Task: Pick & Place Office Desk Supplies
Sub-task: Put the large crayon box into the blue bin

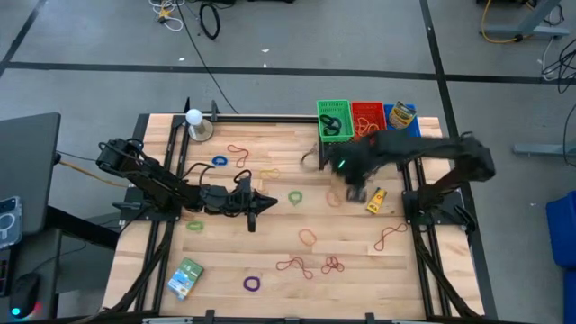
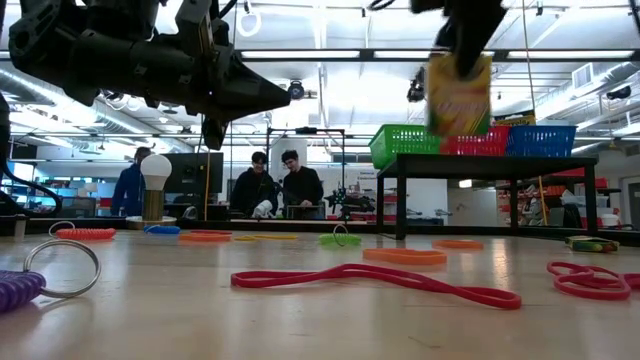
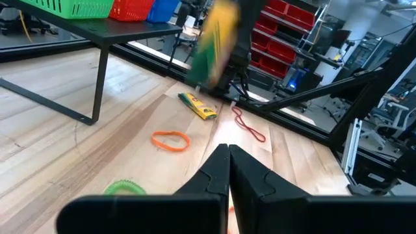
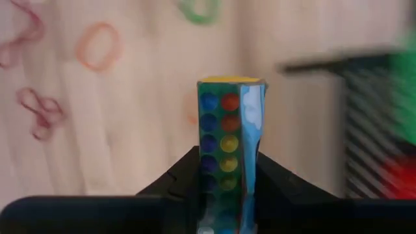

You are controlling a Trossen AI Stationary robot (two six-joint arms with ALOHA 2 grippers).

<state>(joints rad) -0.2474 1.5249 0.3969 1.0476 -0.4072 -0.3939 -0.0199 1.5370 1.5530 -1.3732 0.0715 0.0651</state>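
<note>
Gripping the yellow crayon box [image 4: 229, 149] between both fingers, the right gripper [image 1: 353, 187] is seen raised above the table [image 1: 270, 202], at about 3 o'clock from the table's centre in the high view. The box is held clear of the wood, its long axis upright in the low view, where it hangs mostly above the baskets. The green basket [image 1: 334, 119], red basket [image 1: 367, 116] and blue basket [image 1: 402, 120] stand in a row on a small dark stand [image 2: 480, 160] at about 12 o'clock from the held box and near it. The placing is judged to turn on that gap: the box must be carried toward 12 o'clock and kept above the basket rims. The right arm is far the nearer to the baskets.

A small yellow packet [image 1: 375, 201] lies on the wood just beside the gripper at about 4 o'clock. Rubber bands are scattered about, among them an orange band [image 1: 308, 238] and red bands [image 1: 333, 265] toward 6 o'clock; none lies between box and baskets. The stand's front edge alone is judged an obstacle.

The left gripper [image 1: 259, 205], fingers pressed together and empty, hovers near the table's centre
</note>
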